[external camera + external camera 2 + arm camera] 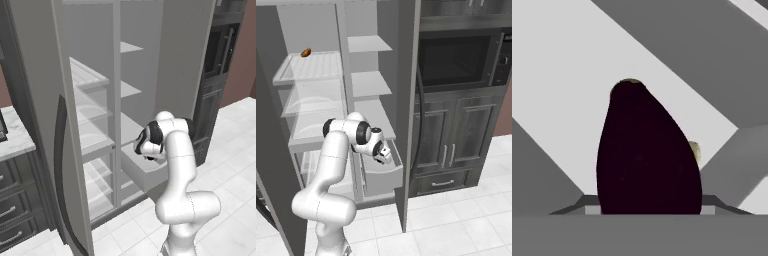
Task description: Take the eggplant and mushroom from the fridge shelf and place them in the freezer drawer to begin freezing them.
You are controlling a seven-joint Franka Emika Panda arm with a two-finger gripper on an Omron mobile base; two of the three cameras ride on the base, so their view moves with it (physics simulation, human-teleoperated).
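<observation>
A dark purple eggplant [647, 160] stands large in the hand view and sits between both fingertips, held in my gripper [387, 154]. The gripper hangs just over the pulled-out freezer drawer [382, 179], a light grey box low in the fridge's right column, also seen in the left base view as the freezer drawer [146, 176]. Pale grey drawer surfaces [557, 75] lie behind the eggplant. The mushroom [306, 52], a tiny brown lump, rests on the top left fridge shelf [311, 67], well above and left of the gripper.
The open fridge door [42, 125] stands at the left and the other door's edge [407, 115] just right of the drawer. Dark cabinets with a built-in microwave [461, 55] are at the right. Dark counter drawers [12, 210] are at the far left.
</observation>
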